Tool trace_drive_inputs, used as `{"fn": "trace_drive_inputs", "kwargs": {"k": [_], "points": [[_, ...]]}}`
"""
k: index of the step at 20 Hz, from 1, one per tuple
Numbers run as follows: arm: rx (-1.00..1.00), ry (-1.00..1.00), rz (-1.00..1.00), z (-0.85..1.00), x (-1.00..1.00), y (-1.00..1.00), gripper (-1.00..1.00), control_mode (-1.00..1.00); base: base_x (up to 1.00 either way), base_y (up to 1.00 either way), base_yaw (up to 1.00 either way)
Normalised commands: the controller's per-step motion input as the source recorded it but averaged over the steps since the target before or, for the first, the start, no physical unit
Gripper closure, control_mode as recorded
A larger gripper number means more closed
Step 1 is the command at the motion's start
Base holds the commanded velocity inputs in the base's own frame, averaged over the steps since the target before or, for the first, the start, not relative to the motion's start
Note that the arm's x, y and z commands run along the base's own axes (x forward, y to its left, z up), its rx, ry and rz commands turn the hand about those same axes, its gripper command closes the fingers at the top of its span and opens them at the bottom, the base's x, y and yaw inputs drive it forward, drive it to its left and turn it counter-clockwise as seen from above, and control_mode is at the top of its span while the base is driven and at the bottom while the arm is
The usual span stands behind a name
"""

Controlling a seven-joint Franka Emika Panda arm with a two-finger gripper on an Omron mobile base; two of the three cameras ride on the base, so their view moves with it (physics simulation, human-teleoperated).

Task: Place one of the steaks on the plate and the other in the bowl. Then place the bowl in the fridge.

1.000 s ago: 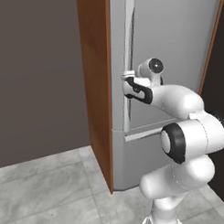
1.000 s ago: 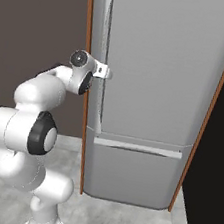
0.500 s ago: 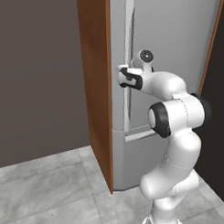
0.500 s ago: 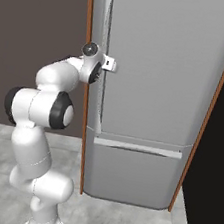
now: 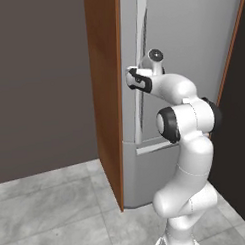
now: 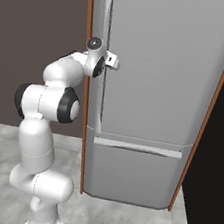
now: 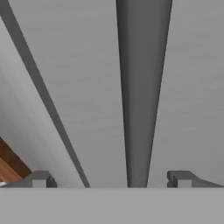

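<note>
The tall grey fridge (image 5: 191, 42) (image 6: 157, 90) stands shut, with a wood-brown side panel (image 5: 106, 95). Its long vertical bar handle (image 5: 140, 34) (image 6: 109, 28) (image 7: 142, 87) runs down the door's left side. My gripper (image 5: 132, 79) (image 6: 113, 61) (image 7: 110, 179) is right at the handle, about halfway up the upper door. It is open, and in the hand view one fingertip (image 7: 39, 178) stands on each side of the bar, not touching it. The steaks, the plate and the bowl are out of view.
A lower drawer front (image 6: 131, 172) sits under the upper door. A dark wall (image 5: 38, 82) stands to the left of the fridge and a dark gap (image 6: 215, 148) to its right. Grey tiled floor (image 5: 52, 212) lies in front.
The hand has moved up and in toward the fridge handle, and the arm's elbow has risen and straightened. The jaws have stayed open.
</note>
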Motion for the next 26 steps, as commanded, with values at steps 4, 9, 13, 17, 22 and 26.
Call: {"fn": "trace_drive_inputs", "kwargs": {"k": [4,9,13,17,22,26], "points": [[0.0,0.0,0.0,-0.1,0.61,0.0,-1.0,-1.0,0.0,0.0,0.0],[0.0,0.0,0.0,-0.13,0.55,0.0,1.0,-1.0,0.0,0.0,0.0],[0.0,0.0,0.0,-0.04,0.3,0.0,1.0,-1.0,0.0,0.0,0.0],[0.0,0.0,0.0,0.0,0.01,0.0,1.0,-1.0,0.0,0.0,0.0],[0.0,0.0,0.01,-0.04,-0.02,0.02,1.0,-1.0,0.0,0.0,0.0],[0.0,0.0,0.12,-0.25,-0.13,0.55,1.0,-1.0,0.0,0.0,0.0]]}}
